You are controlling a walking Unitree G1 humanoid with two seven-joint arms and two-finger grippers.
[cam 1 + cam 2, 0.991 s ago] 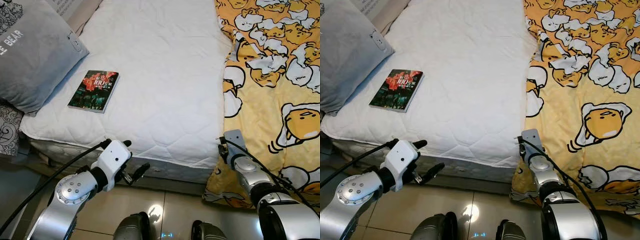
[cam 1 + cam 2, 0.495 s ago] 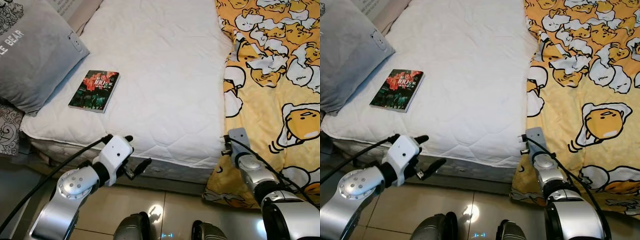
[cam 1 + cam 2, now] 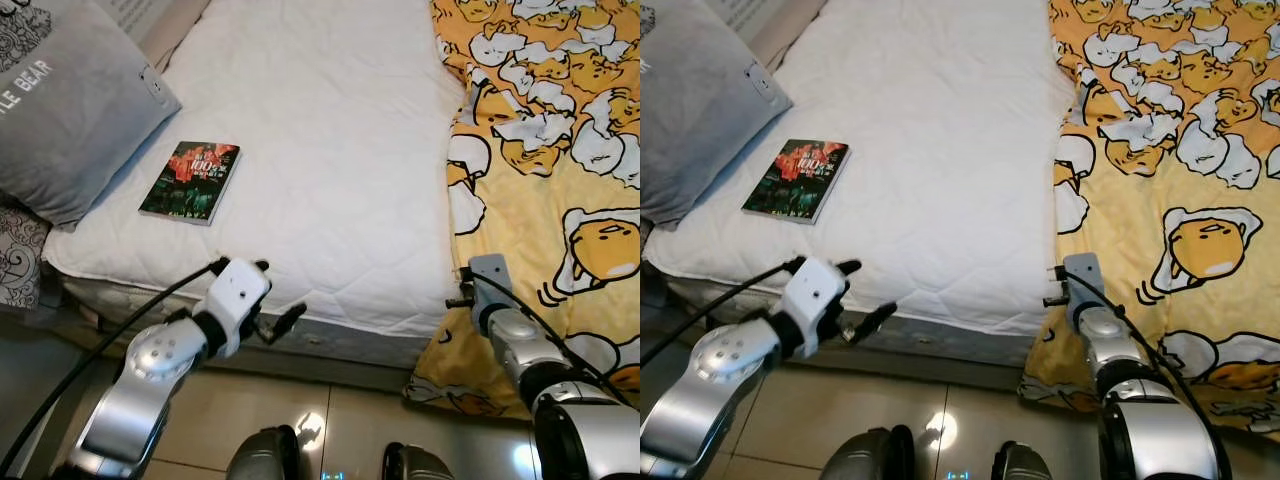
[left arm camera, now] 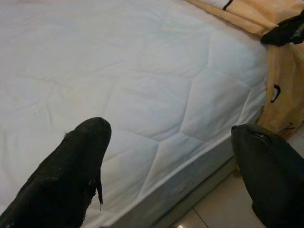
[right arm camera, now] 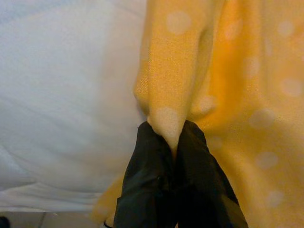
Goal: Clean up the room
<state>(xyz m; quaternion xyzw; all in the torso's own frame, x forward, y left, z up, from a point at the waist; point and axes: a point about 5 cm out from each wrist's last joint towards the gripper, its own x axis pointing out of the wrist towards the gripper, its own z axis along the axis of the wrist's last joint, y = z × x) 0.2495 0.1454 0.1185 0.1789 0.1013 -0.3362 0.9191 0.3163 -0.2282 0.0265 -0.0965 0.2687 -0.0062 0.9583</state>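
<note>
The yellow blanket (image 3: 540, 180) is shown covering the right side of the bed (image 3: 320, 150); a fold at its near left edge is pinched by the closed fingers of the right gripper (image 5: 173, 142). The left gripper (image 4: 175, 156) is held open at the bed's near edge. Spreading the blanket leftward is judged next. A book (image 3: 190, 181) is seen at the left.

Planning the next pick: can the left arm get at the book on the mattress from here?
Probably yes. The left end effector is open at the bed's near edge, and the book lies flat on bare white mattress beyond it. The grey pillow sits beside the book, not over it.
</note>
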